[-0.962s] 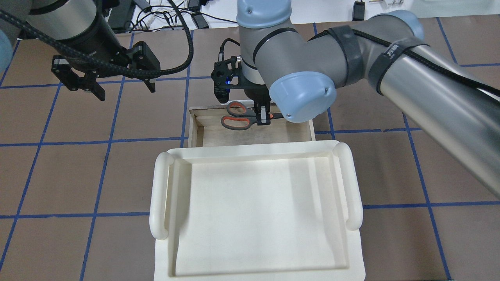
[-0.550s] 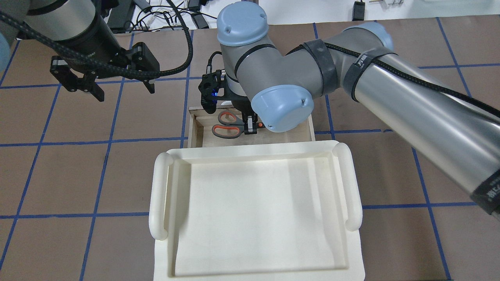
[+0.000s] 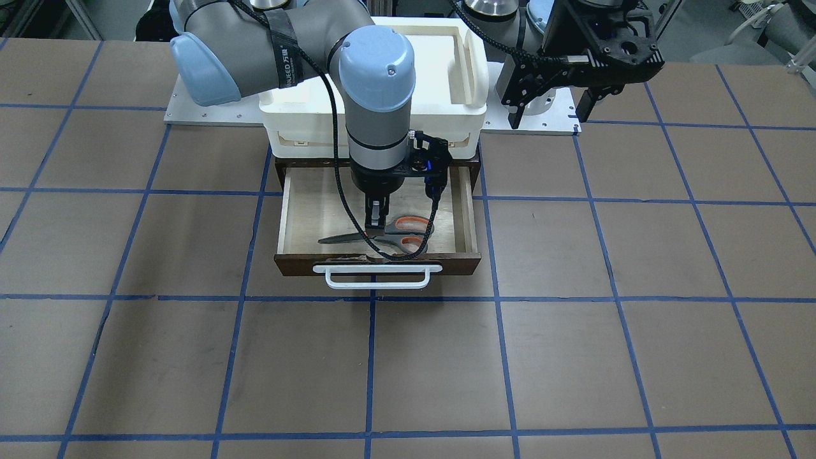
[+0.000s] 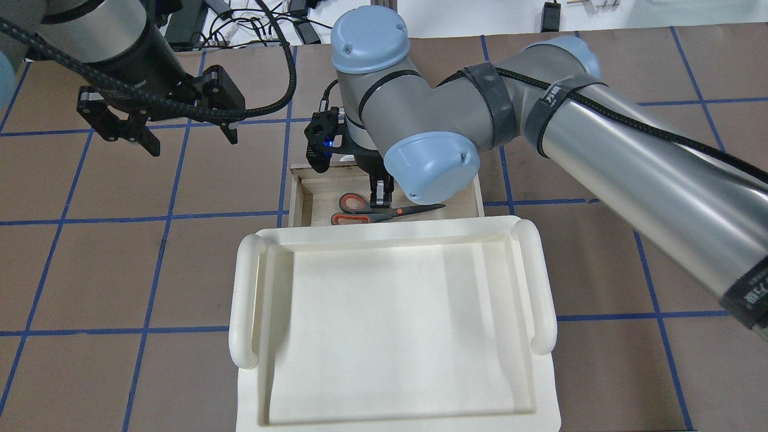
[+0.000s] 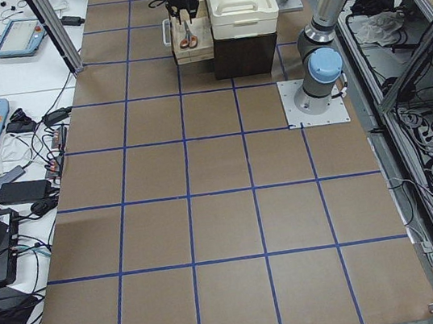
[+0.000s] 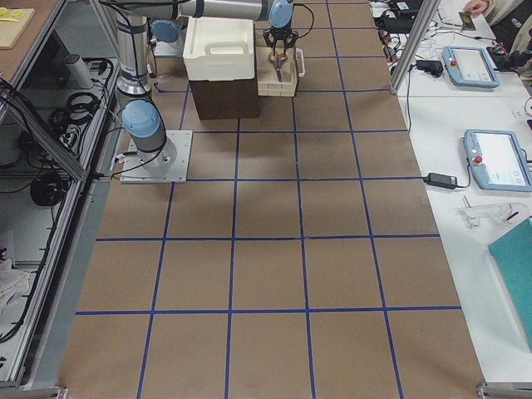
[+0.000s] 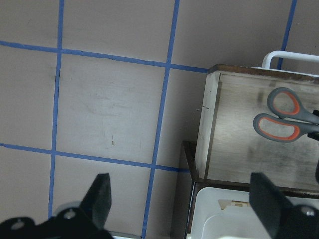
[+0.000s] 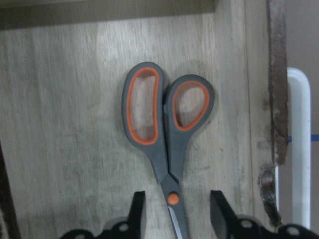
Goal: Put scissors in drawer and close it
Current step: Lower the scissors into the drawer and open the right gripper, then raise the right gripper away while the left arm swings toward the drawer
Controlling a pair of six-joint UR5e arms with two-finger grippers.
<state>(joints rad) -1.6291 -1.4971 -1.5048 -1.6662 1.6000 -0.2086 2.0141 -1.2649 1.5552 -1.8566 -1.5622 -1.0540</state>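
The scissors [image 3: 390, 236], with grey-and-orange handles, lie flat on the pale floor of the open drawer [image 3: 293, 217], close behind its dark front and white bar handle [image 3: 377, 278]. My right gripper [image 3: 376, 220] hangs just above the scissors' pivot, open, with its fingers [image 8: 137, 211] on either side and apart from the scissors [image 8: 167, 129]. The overhead view shows the scissors [image 4: 384, 211] beside the right gripper [image 4: 379, 201]. My left gripper [image 4: 191, 139] is open and empty, off to the drawer's left above the table. Its wrist view shows the drawer's corner [image 7: 212, 124] and the scissors' handles [image 7: 281, 119].
A large white plastic tray [image 4: 246, 300] sits on top of the dark cabinet that holds the drawer, hiding the drawer's rear part from above. The table is brown with blue grid lines. Cables and devices lie beyond its far edge [image 4: 252, 24].
The right gripper carried the scissors down into the drawer and opened. The scissors now lie flat on the drawer floor. The left arm has not moved.
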